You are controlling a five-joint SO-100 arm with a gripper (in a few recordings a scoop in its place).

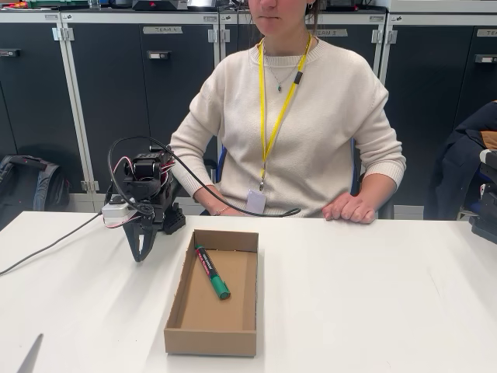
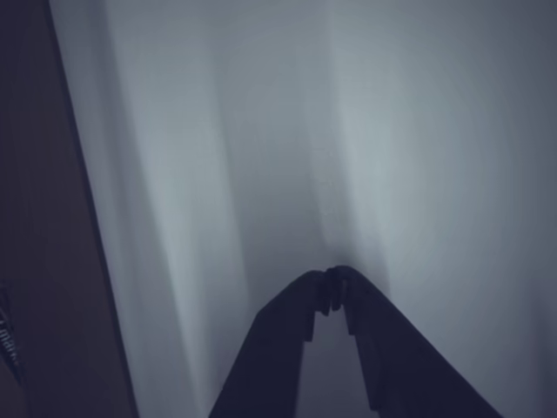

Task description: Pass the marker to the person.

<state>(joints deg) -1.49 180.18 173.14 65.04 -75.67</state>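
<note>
Grey cabinets (image 1: pixel 109 93) line the back wall behind a white table (image 1: pixel 373 295). At roughly nine o'clock from the table's middle in the fixed view, the gripper (image 1: pixel 140 252) points down at bare tabletop, empty, its tips pressed together in the wrist view (image 2: pixel 335 279). Just beside it, toward three o'clock, an open cardboard box (image 1: pixel 210 342) holds the marker (image 1: pixel 211 272), lying flat on the box floor, green cap toward five o'clock. At twelve o'clock the person (image 1: pixel 311 116) sits, one hand (image 1: pixel 351 208) resting on the table edge. Risk, as I judge it: the near box wall may catch a finger on the descent, shoving the box, or the slim barrel may roll out of a poor pinch.
</note>
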